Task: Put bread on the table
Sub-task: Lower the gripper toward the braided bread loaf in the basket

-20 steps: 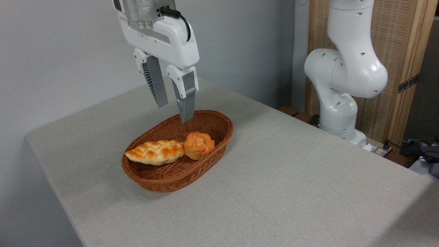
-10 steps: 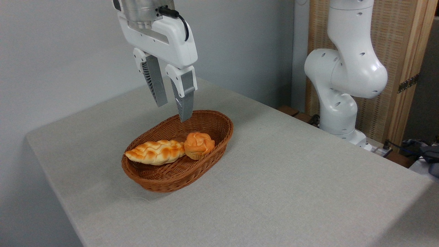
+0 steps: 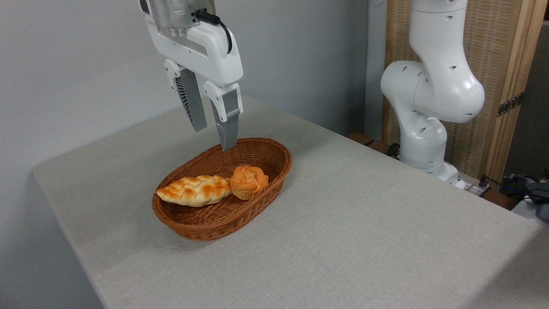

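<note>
My gripper point(image 3: 213, 139) hangs empty above the far rim of the brown oval wicker basket point(image 3: 261, 195), fingers fully parted. Below, the long braided golden loaf point(image 3: 195, 190) lies inside, touching a small round orange bun point(image 3: 248, 181), toward the light grey cloth tabletop's point(image 3: 364, 223) rounded far-left corner.

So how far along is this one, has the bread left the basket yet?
Nothing is done yet: the bread lies in the basket, against the round bun. In hand: the claw hangs open and empty above the basket's far rim, touching nothing. Left: come down on the loaf, grip it, lift it out and set it on the table.
</note>
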Robot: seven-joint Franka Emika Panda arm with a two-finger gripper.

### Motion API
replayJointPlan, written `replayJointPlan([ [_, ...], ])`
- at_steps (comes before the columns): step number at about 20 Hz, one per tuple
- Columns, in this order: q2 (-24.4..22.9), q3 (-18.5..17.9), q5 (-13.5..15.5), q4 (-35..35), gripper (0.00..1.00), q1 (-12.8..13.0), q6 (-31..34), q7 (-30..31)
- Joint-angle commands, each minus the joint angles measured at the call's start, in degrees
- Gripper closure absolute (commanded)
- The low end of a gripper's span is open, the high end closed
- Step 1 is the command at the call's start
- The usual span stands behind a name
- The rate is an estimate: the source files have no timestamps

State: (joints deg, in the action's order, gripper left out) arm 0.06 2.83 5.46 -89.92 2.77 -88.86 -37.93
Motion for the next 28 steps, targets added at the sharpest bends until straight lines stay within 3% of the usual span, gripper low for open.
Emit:
replayJointPlan([
  [1, 1.1, 1.0, 1.2, 0.4, 0.00, 0.1, -1.0, -0.5],
  [11, 3.4, 9.6, 1.0, -7.6, 0.00, 0.4, -14.4, 0.2],
  [16, 4.7, 10.7, 0.7, -11.3, 0.00, 3.0, -19.9, 0.3],
  [21, 8.1, 10.7, -4.1, -12.3, 0.00, 6.3, -22.2, 0.4],
  [28, 9.3, 10.7, -9.7, -13.4, 0.00, 6.5, -24.0, -0.3],
])
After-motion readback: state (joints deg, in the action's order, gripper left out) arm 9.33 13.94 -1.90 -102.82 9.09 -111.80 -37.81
